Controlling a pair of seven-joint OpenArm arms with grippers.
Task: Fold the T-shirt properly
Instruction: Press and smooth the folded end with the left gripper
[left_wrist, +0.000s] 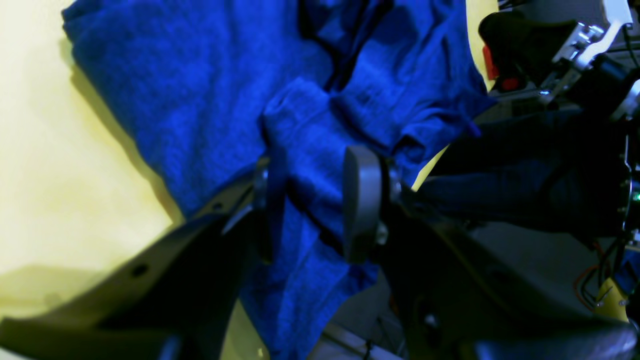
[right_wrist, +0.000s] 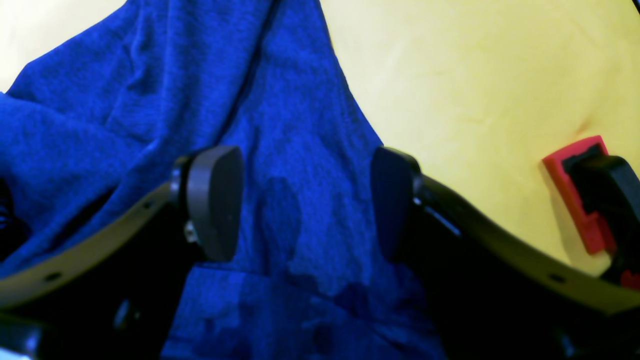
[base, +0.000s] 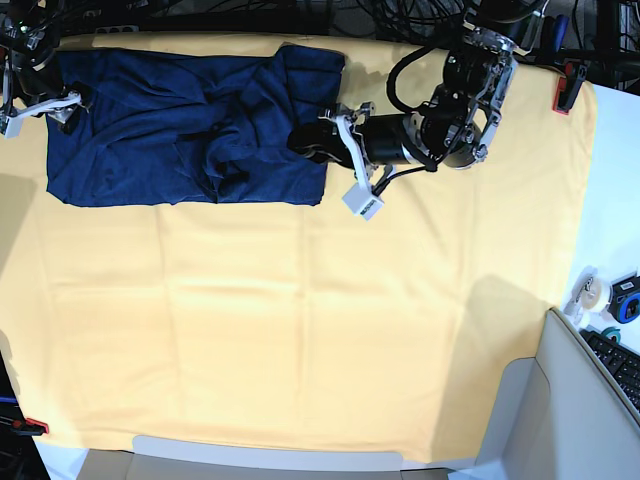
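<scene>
Seen from the left wrist, the left gripper (left_wrist: 312, 200) has its two grey pads partly spread, with a ridge of the dark navy blue knit T-shirt (left_wrist: 210, 100) between them; the pads do not look pressed onto the fabric, so whether it is truly pinched cannot be told. The yellow table cloth (left_wrist: 55, 165) shows beside the shirt. Seen from the right wrist, the right gripper (right_wrist: 305, 200) is spread wide, its pads standing either side of a band of the same blue fabric, holding nothing. A red clamp (right_wrist: 575, 195) sits on the yellow cloth nearby, which the left wrist view does not clearly show. The base view alone gives the whole layout: the shirt lies bunched and wrinkled in a rough rectangle at the far left of the table, with one arm at each end of it. The step in hand appears to be taking hold of opposite edges before a fold; the next move likely calls for both grippers to close on fabric and then lift together.
</scene>
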